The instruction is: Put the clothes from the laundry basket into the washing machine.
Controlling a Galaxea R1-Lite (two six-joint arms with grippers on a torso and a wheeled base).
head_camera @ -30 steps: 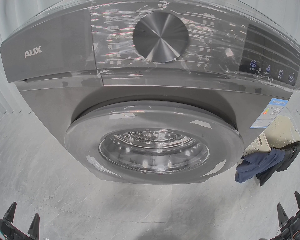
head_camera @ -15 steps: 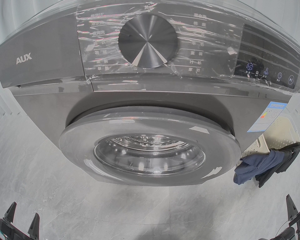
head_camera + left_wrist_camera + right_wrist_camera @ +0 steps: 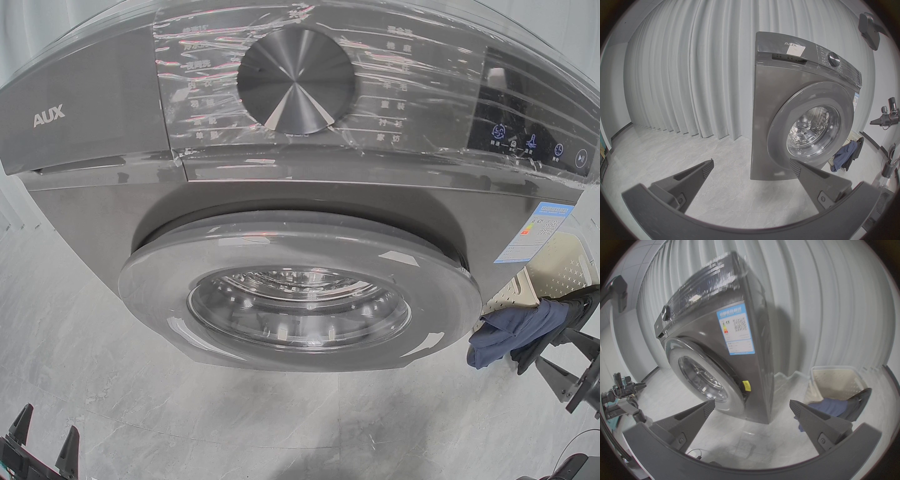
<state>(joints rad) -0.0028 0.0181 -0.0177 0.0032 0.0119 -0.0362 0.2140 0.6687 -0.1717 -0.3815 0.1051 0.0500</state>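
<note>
The right end effector, spread wide and empty, has risen to just beside the clothes draped over the laundry basket rim, on the floor right of the washing machine. Its door is only slightly ajar, so loading likely must wait.

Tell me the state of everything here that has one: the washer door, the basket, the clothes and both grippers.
washing machine door: slightly ajar.
laundry basket: on the floor at the machine's side, on the robot's right, with clothes over its rim.
clothes: blue and black pieces draped over the basket's rim, not gripped.
left gripper: open, empty.
right gripper: open, empty, close to the clothes.
</note>
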